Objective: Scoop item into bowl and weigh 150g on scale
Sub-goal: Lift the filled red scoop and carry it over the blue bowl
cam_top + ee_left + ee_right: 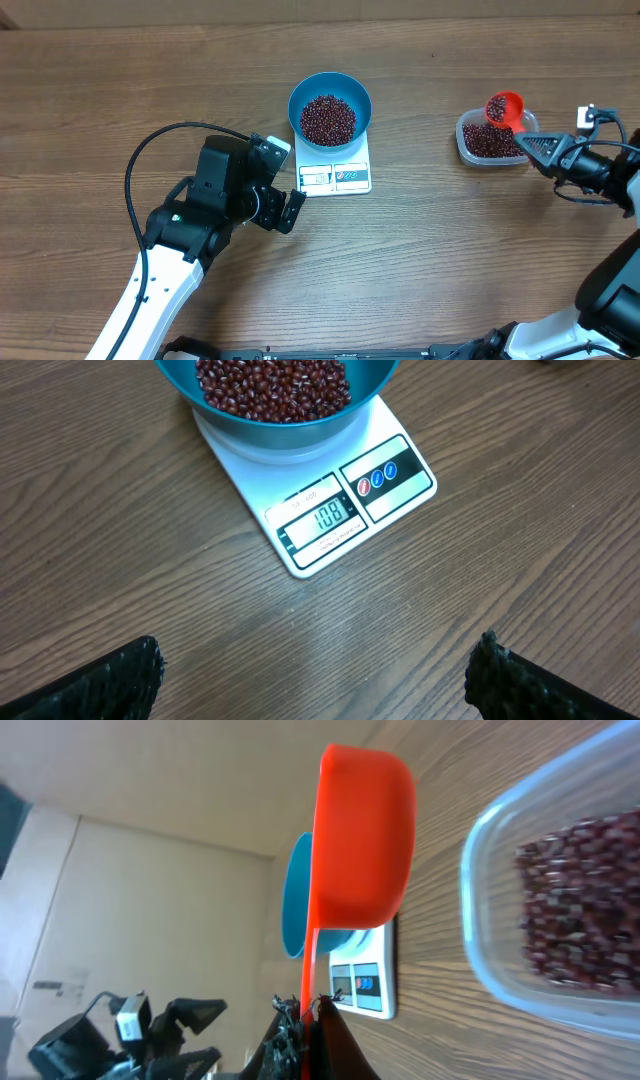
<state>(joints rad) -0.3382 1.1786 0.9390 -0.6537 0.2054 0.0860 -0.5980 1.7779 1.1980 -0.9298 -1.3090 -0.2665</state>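
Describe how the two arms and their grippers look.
Left arm: white lower link, black joints above, a black cable arching over it and a small green light. Left gripper: black, with rough-textured fingertips. Right arm: black near the wrist, white lower down, thin cables and a small white box on top. Right gripper: black, tapering to a point.

My left wrist view crops the bowl (pixel 290 438) at its top edge. From my right wrist, the scoop (pixel 365 840) covers much of it.
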